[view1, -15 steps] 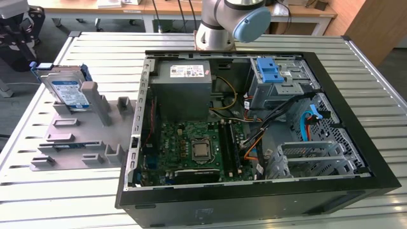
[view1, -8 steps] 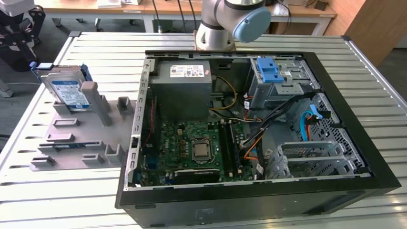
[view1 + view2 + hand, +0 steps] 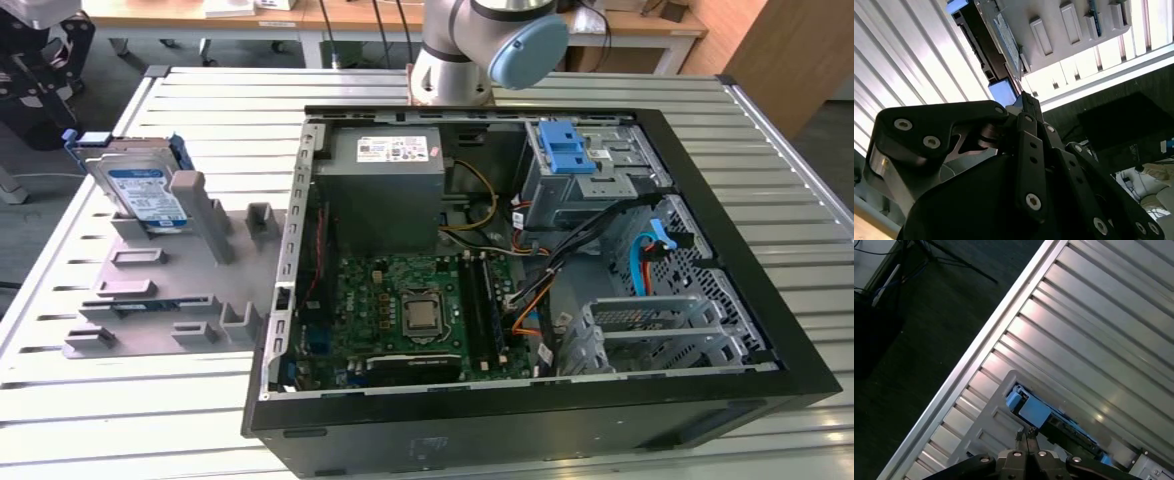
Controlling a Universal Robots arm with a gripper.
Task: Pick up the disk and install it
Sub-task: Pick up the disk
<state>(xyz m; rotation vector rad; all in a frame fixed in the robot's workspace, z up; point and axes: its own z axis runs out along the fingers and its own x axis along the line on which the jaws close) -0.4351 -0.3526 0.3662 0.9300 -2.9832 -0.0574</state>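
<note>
One disk (image 3: 140, 190) stands on edge in one grey rack (image 3: 147, 300) at the tabletop's (image 3: 214, 110) edge, on the exterior view's left. Its label faces the near edge; long axis unclear. One end effector (image 3: 1024, 436) is closed, empty.

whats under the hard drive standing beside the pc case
The silver rectangular hard drive in its blue plastic bracket stands upright in a grey plastic slotted holder, which lies on the ribbed metal table. Its bottom edge is hidden by the holder's posts.
</note>
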